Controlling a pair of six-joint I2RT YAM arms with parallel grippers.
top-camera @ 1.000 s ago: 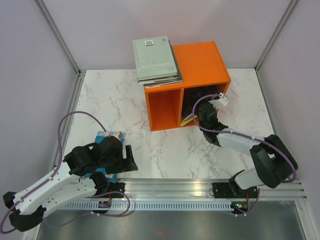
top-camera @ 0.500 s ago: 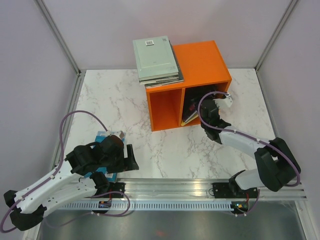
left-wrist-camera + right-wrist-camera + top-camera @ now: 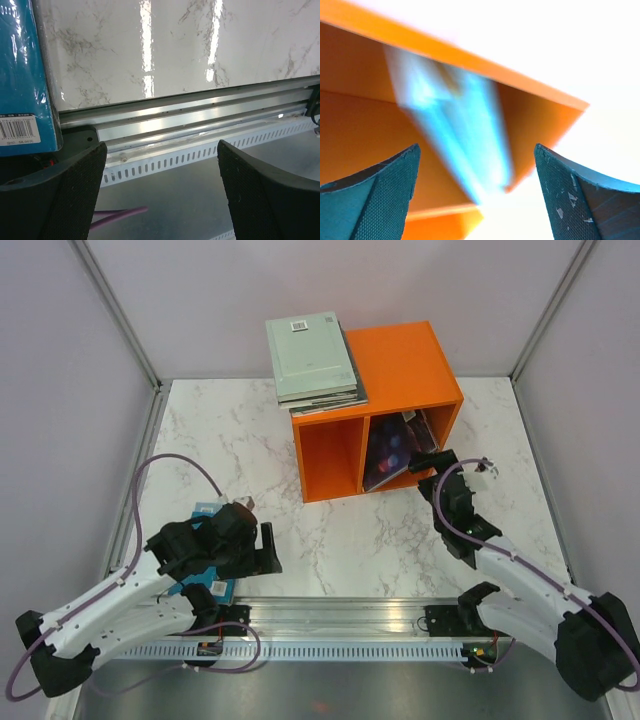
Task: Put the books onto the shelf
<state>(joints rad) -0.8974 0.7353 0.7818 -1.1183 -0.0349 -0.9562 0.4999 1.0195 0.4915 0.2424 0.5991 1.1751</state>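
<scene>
Left arm (image 3: 120, 595) lying low and angled inward, left gripper (image 3: 262, 550) with jaws spread wide; right arm (image 3: 510, 570) reaching forward, right gripper (image 3: 437, 466) likewise spread wide.

White marble-look counter (image 3: 240, 450), grey-veined, glossy enough to throw back long streaks of light in the left wrist view. Bounded along the near edge by a brushed aluminium rail (image 3: 340, 612) with lengthwise grooves, running almost the full width. Just beside that, on the near side, a perforated strip (image 3: 340, 650) of small upright slots. Nearer still, a dull grey metal sheet (image 3: 330, 695), faintly reflective. Enclosed left, right and behind by plain pale lilac walls (image 3: 200, 300). At the two far corners, slanting silver frame posts (image 3: 115, 310), coming down to the counter's back edge.
</scene>
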